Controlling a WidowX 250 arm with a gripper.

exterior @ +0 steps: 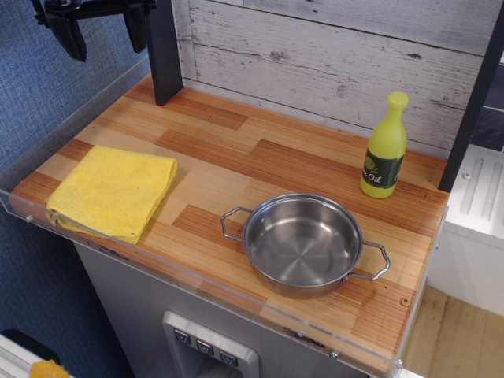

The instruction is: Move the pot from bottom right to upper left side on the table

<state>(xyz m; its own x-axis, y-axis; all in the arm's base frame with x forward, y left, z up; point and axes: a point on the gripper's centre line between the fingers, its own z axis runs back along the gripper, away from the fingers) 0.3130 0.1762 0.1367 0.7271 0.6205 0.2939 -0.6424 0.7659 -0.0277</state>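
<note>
Hanging at 11 o'clock: gripper (102, 27), fingers spread apart, holding nothing, high above the table (236, 150).
Cloth at 9 o'clock: yellow cloth (113, 191), folded, lying near the pot's destination; a careless set-down could land on it.
Pot at 5 o'clock: pot (305, 244), empty, upright; thin loop handles and slick steel could slip.
Bottle at 2 o'clock: yellow bottle (383, 146), upright, well apart.

Shiny steel pot (303, 246), striped wood table (236, 150), fuzzy yellow cloth (113, 191), glossy plastic bottle (383, 148).
</note>
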